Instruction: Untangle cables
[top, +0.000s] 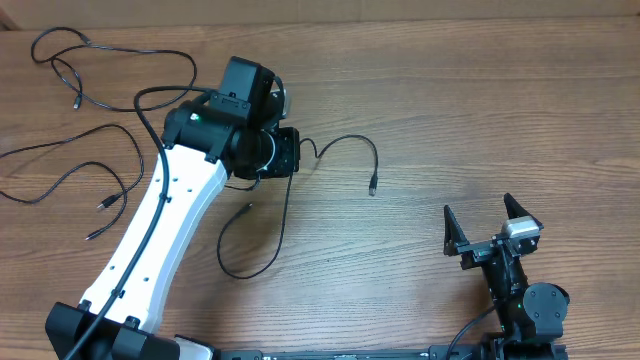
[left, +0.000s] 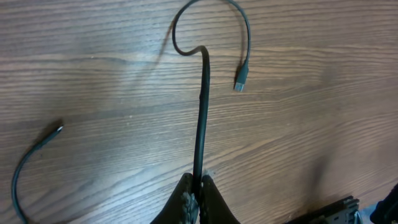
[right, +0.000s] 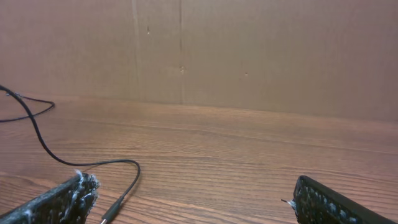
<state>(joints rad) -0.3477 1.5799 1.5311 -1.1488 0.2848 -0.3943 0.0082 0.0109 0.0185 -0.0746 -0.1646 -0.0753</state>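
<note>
My left claw (left: 198, 194) is clamped on the cable (left: 203, 106), which runs straight ahead of it, plug (left: 240, 83) hooking right. My right claw (top: 478, 206) stands apart, farther off.

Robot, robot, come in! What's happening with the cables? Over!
Left gripper shut on one cable. Right gripper open, empty. Other cables lie loose to the left. Nothing blocking.

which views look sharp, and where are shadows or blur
Overhead: even, soft light, no glare on the brown wooden table. Left wrist: thin black cable crisp, faint shadow left of its loop. Right wrist: black padded fingers at the bottom edge look soft.
</note>
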